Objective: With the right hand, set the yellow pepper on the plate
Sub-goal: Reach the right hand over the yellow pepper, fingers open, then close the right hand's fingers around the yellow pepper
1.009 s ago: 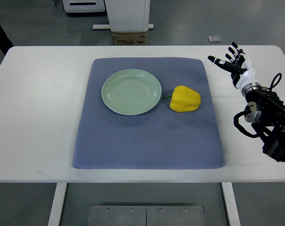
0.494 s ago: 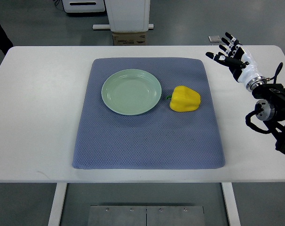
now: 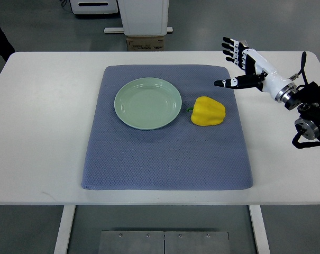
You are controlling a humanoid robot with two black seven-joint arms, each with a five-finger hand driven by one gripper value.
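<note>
The yellow pepper (image 3: 208,111) lies on its side on the blue mat (image 3: 165,159), with its small green stem (image 3: 190,110) pointing at the plate (image 3: 147,103). The pepper is below the right hand (image 3: 243,62) in the picture and a little to its left, near it but not touching. The pale green plate sits just past the pepper, farther from the hand, and nothing is on it. The pepper and the plate are close together, with only a thin strip of mat between them. The right hand is wide open, with its fingers (image 3: 231,47) spread out and its thumb (image 3: 228,82) sticking out toward the pepper. It holds nothing. The hand is over the far right corner of the mat, and its arm (image 3: 302,106) comes in from the right edge over the white table (image 3: 43,121). The mat covers the middle of the table. Past the table's far edge, well away from the hand, stands a white stand with a brown box (image 3: 144,43) at its foot.
</note>
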